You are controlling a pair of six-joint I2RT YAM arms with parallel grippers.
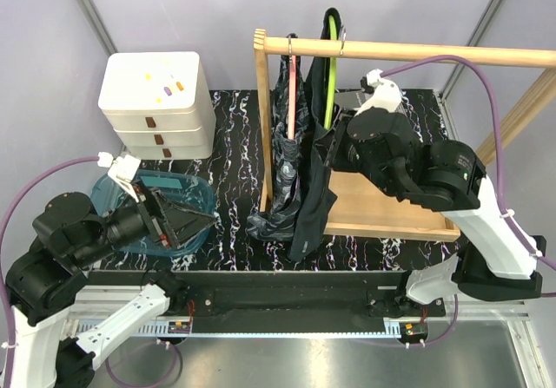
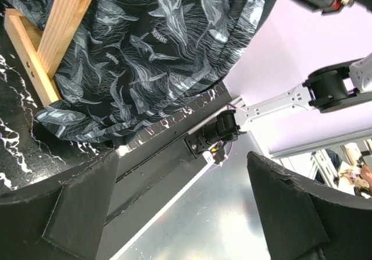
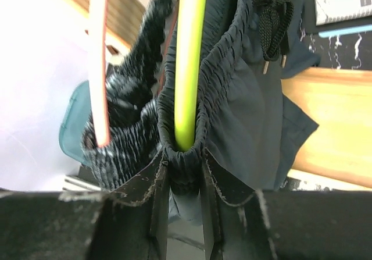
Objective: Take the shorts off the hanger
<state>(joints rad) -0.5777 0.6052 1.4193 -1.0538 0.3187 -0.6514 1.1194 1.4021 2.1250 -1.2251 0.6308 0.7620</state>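
Right hand (image 3: 185, 175) pinches plain shorts (image 3: 244, 109) waistband; left hand (image 2: 183, 173) spread wide.

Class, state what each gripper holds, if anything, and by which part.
The right gripper pinches the plain navy-black cloth shorts by the gathered waistband, just under the lime-green hanger bar. The left gripper, open, holds nothing.

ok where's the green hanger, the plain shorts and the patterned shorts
green hanger (image 3: 189, 68), right wrist view, its bar
plain shorts (image 1: 311, 219), top external view, lower leg
patterned shorts (image 2: 157, 56), left wrist view, mid cloth
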